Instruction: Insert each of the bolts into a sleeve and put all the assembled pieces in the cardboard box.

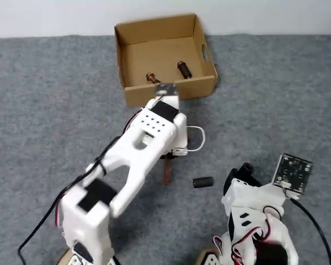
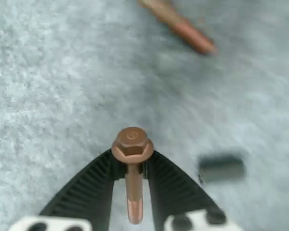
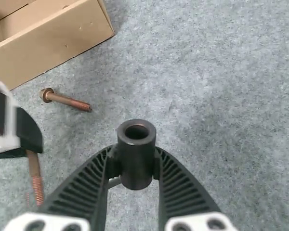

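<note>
The left pincer (image 2: 131, 161) clamps a bolt (image 2: 131, 143) under its head, over the middle of the tabletop (image 1: 49, 110); a loose sleeve (image 1: 202, 181) lies nearby. The right pincer (image 3: 136, 161) grips a sleeve (image 3: 136, 144) upright (bore open) near the front edge. Both parts look rigid and smooth, probably slippery: hold mid-body. The box (image 1: 171, 93) sits by the far edge.

**A:** so what's it look like from where you're standing?

**B:** everything sits on a grey carpet (image 1: 38, 110). It's short and fuzzy, and up close it's flecked lighter and darker. It runs edge to edge.

**A:** and behind it?

**B:** a plain pale wall (image 1: 55, 16) along the far side, which meets the carpet in a straight line. The light's soft and pretty even, with only faint shadows on the grey.
</note>
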Controlling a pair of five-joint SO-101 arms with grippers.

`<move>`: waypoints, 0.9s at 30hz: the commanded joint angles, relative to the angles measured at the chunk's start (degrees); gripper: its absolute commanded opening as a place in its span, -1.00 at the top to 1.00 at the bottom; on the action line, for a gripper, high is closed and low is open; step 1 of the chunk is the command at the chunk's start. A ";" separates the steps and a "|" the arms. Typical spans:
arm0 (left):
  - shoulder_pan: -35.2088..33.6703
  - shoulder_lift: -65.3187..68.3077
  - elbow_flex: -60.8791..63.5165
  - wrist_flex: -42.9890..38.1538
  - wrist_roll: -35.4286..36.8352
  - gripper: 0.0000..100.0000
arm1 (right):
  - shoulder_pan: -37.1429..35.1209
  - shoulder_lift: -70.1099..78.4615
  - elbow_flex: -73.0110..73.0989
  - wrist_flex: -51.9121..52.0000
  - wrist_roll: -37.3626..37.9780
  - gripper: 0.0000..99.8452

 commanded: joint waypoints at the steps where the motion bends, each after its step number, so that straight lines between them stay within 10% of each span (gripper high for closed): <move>1: 3.16 -12.84 -0.22 3.69 -1.85 0.99 | 0.31 -0.31 -0.18 -1.36 0.70 0.98; 17: 4.04 -61.54 14.90 6.24 -6.68 0.99 | -2.77 -1.36 -0.62 -1.10 0.88 0.98; 27: -6.59 -87.56 35.38 -12.84 -17.14 0.99 | -14.73 -1.10 -0.70 -1.54 2.37 0.98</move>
